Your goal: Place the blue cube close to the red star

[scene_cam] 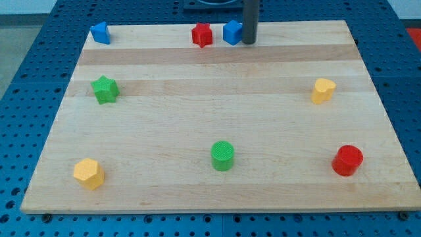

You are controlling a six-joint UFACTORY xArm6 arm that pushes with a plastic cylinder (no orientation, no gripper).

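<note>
The blue cube (231,31) sits near the view's top edge of the wooden board (217,184), just right of the red star (202,35), with a small gap between them. My tip (248,42) is right against the blue cube's right side. The dark rod rises from it out of the view's top.
Another blue block (100,32) sits at the top left corner. A green star (104,89) is at the left, a yellow block (89,174) at the bottom left, a green cylinder (222,156) at bottom centre, a red cylinder (346,160) at bottom right, a yellow block (322,91) at the right.
</note>
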